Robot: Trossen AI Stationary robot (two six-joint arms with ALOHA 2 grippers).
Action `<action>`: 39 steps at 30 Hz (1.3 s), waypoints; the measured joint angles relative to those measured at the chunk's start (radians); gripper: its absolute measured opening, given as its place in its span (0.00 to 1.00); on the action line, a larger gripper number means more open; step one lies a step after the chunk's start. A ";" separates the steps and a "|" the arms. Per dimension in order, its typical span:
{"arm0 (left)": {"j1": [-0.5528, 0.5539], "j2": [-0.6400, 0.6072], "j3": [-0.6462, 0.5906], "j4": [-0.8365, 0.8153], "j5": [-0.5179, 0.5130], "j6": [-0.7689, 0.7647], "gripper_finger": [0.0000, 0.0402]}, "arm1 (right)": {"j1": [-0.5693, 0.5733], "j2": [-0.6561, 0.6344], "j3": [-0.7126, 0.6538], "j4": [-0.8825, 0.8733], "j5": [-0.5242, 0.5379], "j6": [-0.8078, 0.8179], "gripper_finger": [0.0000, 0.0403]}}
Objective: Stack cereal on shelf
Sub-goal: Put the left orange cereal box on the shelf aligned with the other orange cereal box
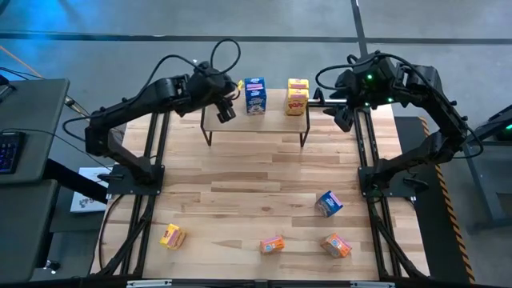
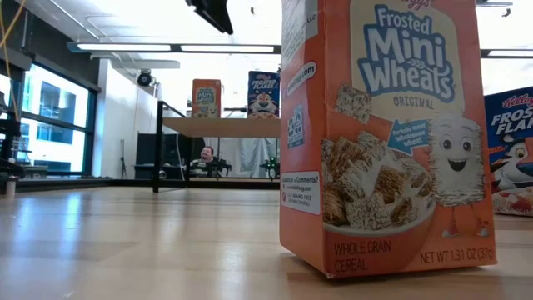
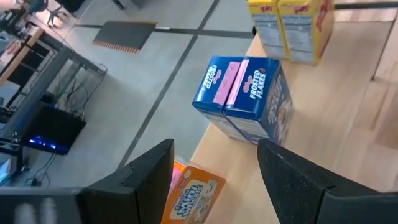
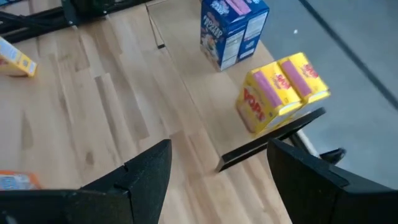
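The shelf (image 1: 276, 110) stands at the table's far edge. On it stand an orange Mini Wheats box (image 3: 189, 198), two blue Frosted Flakes boxes (image 3: 245, 96) and two yellow boxes (image 3: 292, 28) side by side, each on its base. My left gripper (image 3: 214, 180) hangs open above the shelf's left end, over the orange box and clear of it. My right gripper (image 4: 217, 180) hangs open off the shelf's right end, with the yellow boxes (image 4: 280, 93) and the blue boxes (image 4: 233, 28) ahead of it.
More cereal boxes lie on the near half of the table: a blue one (image 1: 329, 203), a yellow one and two orange ones (image 1: 172, 236), (image 1: 272, 245), (image 1: 336, 245). One orange box (image 2: 383, 133) stands right in front of the low camera. Bare wood lies between them and the shelf.
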 joint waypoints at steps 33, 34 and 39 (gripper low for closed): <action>-0.042 -0.033 0.000 0.002 0.008 0.055 0.56 | 0.000 0.014 0.000 0.011 0.070 0.231 0.64; -0.042 -0.033 0.000 0.002 0.008 0.055 0.56 | 0.000 0.014 0.000 0.013 0.070 0.231 0.64; -0.042 -0.033 0.000 0.002 0.008 0.055 0.56 | 0.000 0.016 0.000 0.013 0.069 0.183 0.64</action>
